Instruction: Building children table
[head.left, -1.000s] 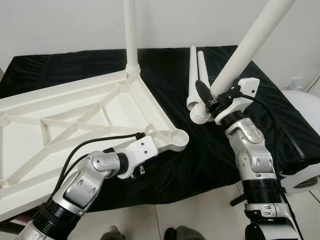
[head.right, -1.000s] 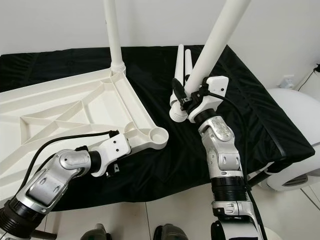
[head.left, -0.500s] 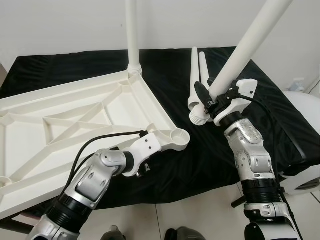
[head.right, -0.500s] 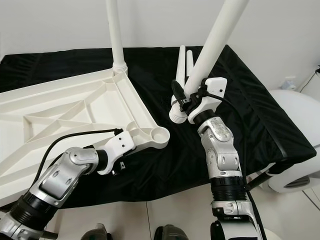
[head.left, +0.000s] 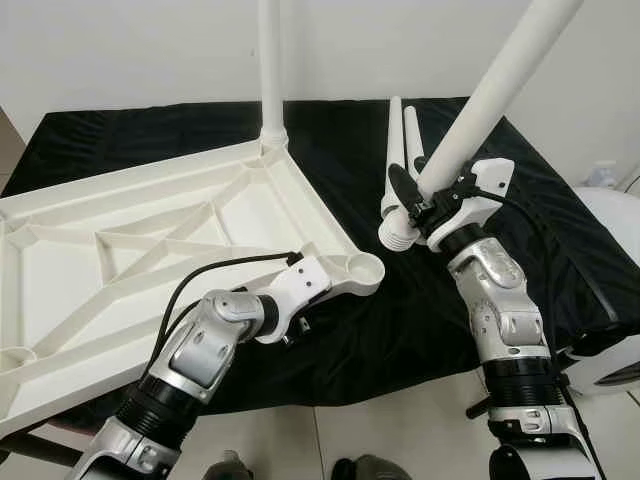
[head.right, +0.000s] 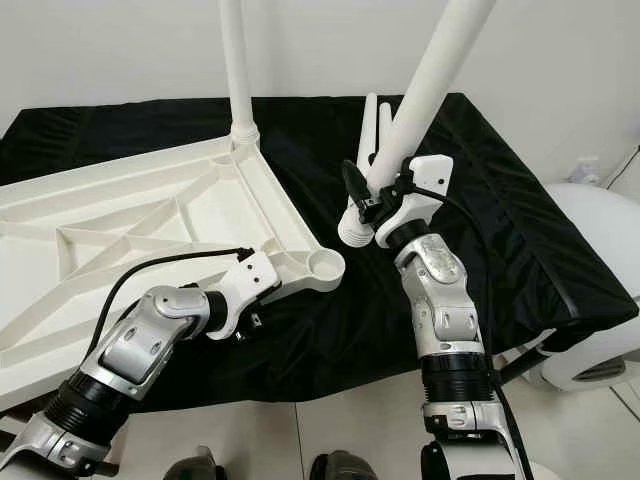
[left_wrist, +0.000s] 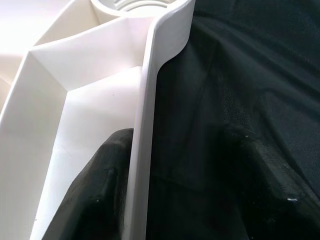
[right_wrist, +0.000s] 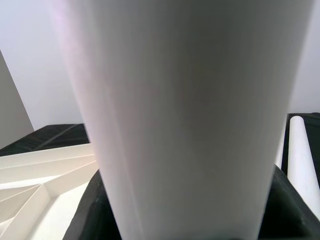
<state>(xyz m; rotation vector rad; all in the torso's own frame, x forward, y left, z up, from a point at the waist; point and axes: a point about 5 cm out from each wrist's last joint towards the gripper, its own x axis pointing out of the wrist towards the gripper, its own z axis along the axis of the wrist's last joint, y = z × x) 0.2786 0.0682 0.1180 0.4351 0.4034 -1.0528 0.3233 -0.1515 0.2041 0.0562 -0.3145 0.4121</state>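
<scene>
gripping the tilted table leg (head.left: 470, 120), right gripper (head.left: 412, 193) seems clamped.

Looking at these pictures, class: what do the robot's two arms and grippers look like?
Both arms are silver metal segments with rounded joints and black ribbed collars near the base. Each wrist carries a white plastic housing, fed by a black cable. The left gripper and right gripper each have long black fingers.
</scene>
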